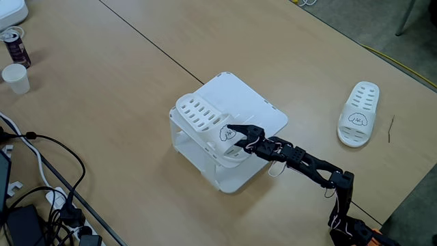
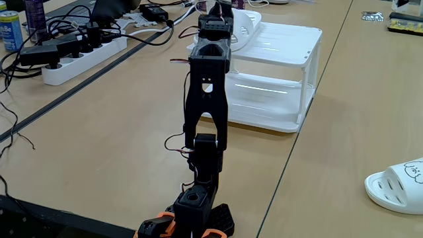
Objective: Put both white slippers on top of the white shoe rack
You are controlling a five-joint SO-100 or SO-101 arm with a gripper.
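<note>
No brand name or legible writing can be made out on anything; the only markings are the small black-outlined puppy faces drawn on the two slippers, and the print on a can (image 1: pixel 15 45) at the left edge of a fixed view is too small to read. One white slipper (image 1: pixel 205 126) lies on the flat top of the white shoe rack (image 1: pixel 256 109), toward its near-left corner in that view, with the slotted vents pointing away from the arm and the puppy face next to the end effector (image 1: pixel 235 132). The end effector is at the strap end of this slipper, its black fingers partly open at the edge beside the drawing. The second white slipper (image 1: pixel 358 114) rests on the wooden worktop (image 1: pixel 123 102) well apart from the rack, to its right in that view, and appears at the lower right in the other fixed view (image 2: pixel 398 185). A white paper cup (image 1: pixel 16 78) stands near the can.
</note>
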